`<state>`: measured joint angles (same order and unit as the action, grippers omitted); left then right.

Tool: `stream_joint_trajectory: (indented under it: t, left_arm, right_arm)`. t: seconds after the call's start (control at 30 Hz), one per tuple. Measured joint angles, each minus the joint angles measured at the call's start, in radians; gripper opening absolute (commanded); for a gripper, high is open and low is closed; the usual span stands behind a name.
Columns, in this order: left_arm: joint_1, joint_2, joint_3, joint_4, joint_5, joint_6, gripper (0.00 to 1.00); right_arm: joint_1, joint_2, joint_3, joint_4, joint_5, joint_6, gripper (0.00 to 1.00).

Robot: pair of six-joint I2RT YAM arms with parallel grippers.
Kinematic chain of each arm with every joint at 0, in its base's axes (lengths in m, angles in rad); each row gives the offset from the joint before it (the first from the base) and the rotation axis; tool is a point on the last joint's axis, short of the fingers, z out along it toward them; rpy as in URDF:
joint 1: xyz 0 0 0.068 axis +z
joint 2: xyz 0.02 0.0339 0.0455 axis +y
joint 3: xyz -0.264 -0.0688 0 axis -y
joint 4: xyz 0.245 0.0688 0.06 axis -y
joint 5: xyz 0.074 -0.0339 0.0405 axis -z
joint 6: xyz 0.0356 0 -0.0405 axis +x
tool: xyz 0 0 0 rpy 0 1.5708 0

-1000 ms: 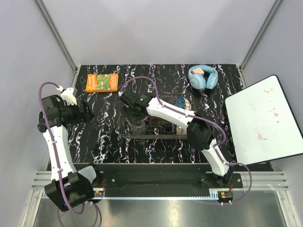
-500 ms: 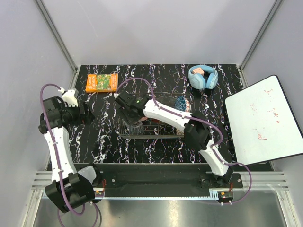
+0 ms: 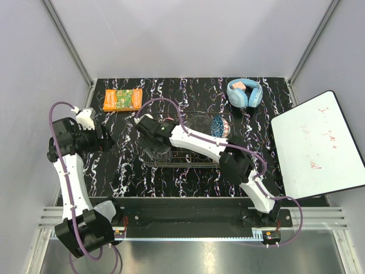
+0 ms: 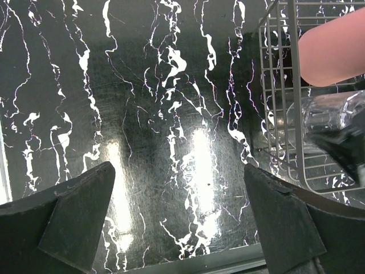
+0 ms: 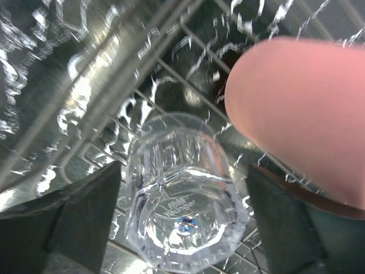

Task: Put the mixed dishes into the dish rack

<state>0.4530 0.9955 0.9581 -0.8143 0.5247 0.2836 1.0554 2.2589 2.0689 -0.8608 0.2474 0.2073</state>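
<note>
1 dish rack (image 3: 182,161), dark wire grid, rectangular, in middle of counter (image 3: 125,165) (black, white-veined). At its left end: 1 clear stemless glass (image 5: 182,200), faceted, w/ 1 salmon-pink cup (image 5: 302,114), smooth and rounded, just beside it. 1 blue patterned bowl (image 3: 220,125) at rack's far-right corner. R pincer (image 5: 183,168) apart, fingers flanking the glass, no clamp. L pincer (image 4: 178,171) wide apart, empty, over bare counter left of rack.

In the right wrist view, the salmon-pink cup (image 5: 302,114) is cut off at three o'clock; the dish rack (image 5: 122,65) wires are blurred toward eleven.
</note>
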Motion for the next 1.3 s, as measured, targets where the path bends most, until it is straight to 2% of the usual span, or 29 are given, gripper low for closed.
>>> stream_joint_trajectory:
  t: [0.37,0.9,1.0,1.17,1.3]
  left_arm:
    - [0.000,-0.013,0.000,0.000,0.011,0.009,0.99]
    - [-0.003,-0.028,0.000,-0.001,0.019,0.027,0.99]
    - [-0.035,-0.028,0.000,-0.004,-0.011,0.026,0.99]
    - [-0.190,-0.032,0.000,-0.005,-0.083,0.007,0.99]
    - [-0.280,-0.031,0.008,-0.005,-0.135,-0.022,0.99]
  right_arm:
    - [0.018,-0.025,-0.076,-0.001,0.052,-0.006,1.00]
    - [0.072,-0.279,-0.114,-0.029,0.109,0.003,1.00]
    - [0.072,-0.382,-0.178,-0.034,0.158,0.002,1.00]
    - [0.066,-0.629,-0.360,-0.031,0.258,0.010,1.00]
    - [0.028,-0.833,-0.518,-0.037,0.272,0.050,1.00]
